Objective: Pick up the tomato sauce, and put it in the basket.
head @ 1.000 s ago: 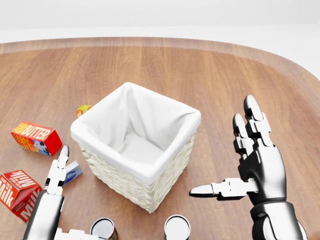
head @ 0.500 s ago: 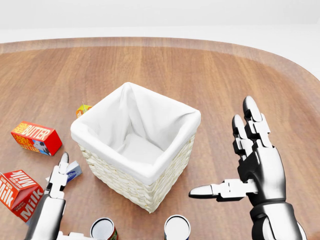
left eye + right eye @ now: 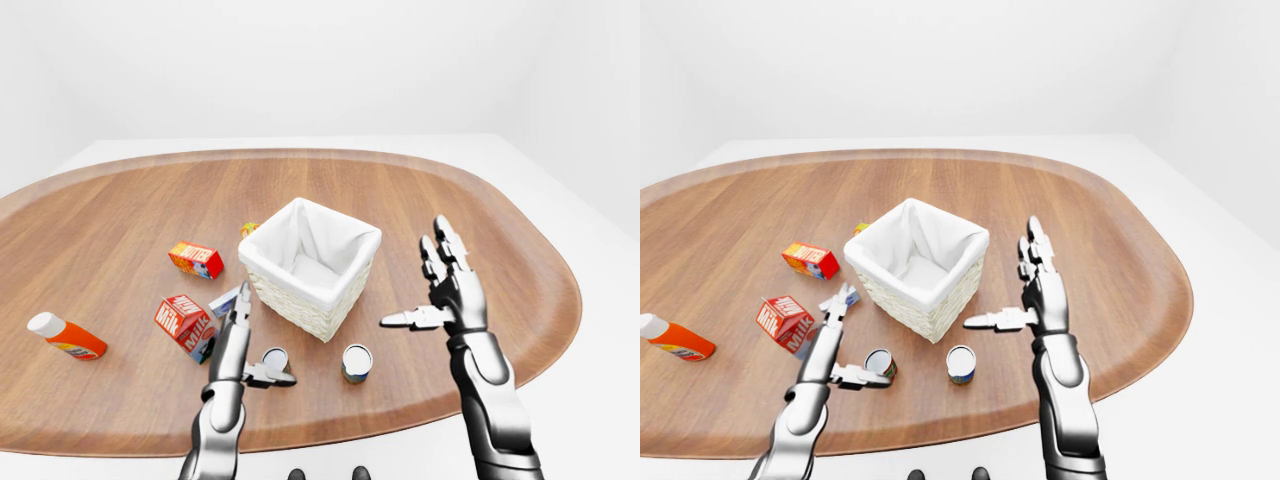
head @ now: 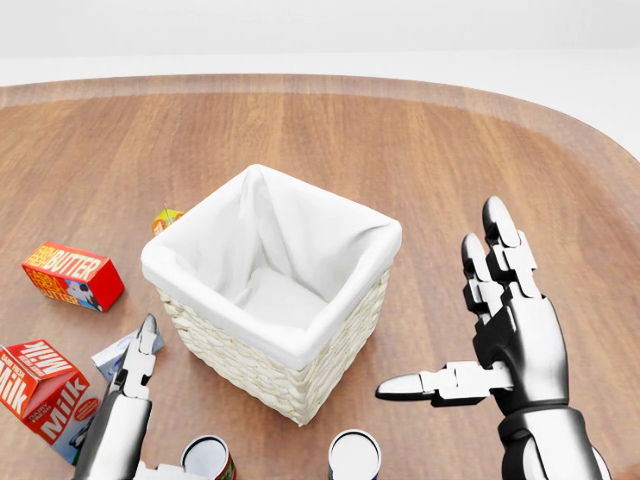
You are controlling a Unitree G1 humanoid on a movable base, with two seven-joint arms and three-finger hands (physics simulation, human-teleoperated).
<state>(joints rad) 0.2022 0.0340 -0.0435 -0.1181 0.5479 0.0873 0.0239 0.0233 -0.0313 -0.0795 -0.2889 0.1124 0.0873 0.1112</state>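
Wicker basket (image 4: 300,385), two cans (image 3: 274,358) (image 3: 356,361), two cartons (image 3: 186,321) (image 3: 196,259).

In your head view, the bottom edge crops both round silver-topped cans, the red-labelled one (image 4: 208,458) and the other (image 4: 354,456), so you cannot read either label. The red milk carton (image 4: 38,385) runs off the left edge. A small yellow-orange box (image 4: 165,219) hides behind the white-lined wicker basket (image 4: 268,352), too little showing to identify.
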